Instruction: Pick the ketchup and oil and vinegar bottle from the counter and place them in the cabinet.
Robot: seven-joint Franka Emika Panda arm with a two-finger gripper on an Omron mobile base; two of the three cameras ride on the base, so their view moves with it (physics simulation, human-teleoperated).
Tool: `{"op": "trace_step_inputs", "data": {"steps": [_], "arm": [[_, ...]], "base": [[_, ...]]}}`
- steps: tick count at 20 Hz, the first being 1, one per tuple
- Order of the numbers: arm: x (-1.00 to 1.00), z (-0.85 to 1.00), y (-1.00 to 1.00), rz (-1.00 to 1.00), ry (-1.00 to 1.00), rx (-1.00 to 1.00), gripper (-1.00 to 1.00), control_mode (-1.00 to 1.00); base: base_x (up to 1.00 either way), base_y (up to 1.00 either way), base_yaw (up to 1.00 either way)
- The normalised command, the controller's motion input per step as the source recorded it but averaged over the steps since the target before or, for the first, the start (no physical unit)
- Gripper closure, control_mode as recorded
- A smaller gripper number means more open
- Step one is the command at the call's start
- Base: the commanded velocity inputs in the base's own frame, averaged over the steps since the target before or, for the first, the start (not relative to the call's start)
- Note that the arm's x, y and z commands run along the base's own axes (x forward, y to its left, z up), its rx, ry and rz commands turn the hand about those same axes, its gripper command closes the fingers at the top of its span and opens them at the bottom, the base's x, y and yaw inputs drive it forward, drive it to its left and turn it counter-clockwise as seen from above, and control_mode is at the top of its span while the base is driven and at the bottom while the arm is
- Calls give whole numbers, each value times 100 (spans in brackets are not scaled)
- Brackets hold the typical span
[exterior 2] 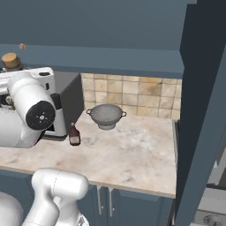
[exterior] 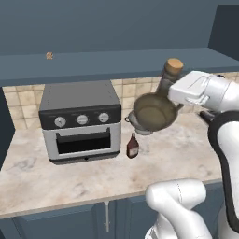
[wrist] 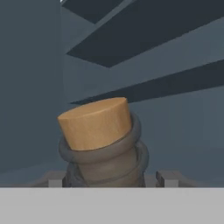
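Carrying flask (exterior: pixel 156 106) clamped in tool (wrist: pixel 109 177), lifted tilted above table (exterior: pixel 93 182) near cabinet (exterior: pixel 107 63); next needs shelving upright; ketchup (exterior: pixel 132 146) waiting beside oven (exterior: pixel 80 121).

The counter (exterior: pixel 186 149) is a beige marbled worktop running along a tan tiled wall, with dark blue doors (exterior: pixel 60 224) below its front edge. On it stand a grey toaster oven (exterior: pixel 79 121) at the left against the wall, a small dark red ketchup bottle (exterior: pixel 132 146) just beside the oven's right front corner, and a metal colander (exterior 2: pixel 106 116) farther back near the tiles. Above the counter a long slate blue cabinet shelf (exterior: pixel 107 63) carries one small brownish item (exterior: pixel 49 56), too small to tell what it is.
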Motion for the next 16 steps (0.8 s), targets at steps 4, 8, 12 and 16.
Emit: {"op": "trace_step_inputs", "data": {"steps": [4,8,12,16], "arm": [[-2,34,-1,-27,-7,-2,100,-100],[1,22,0,-28,-1,0,100,-100],[0,2,0,-4,-1,0,100,-100],[1,25,1,-6,-2,3,100,-100]], "base": [[0,0,0],[0,0,0],[0,0,0],[0,0,0]]}}
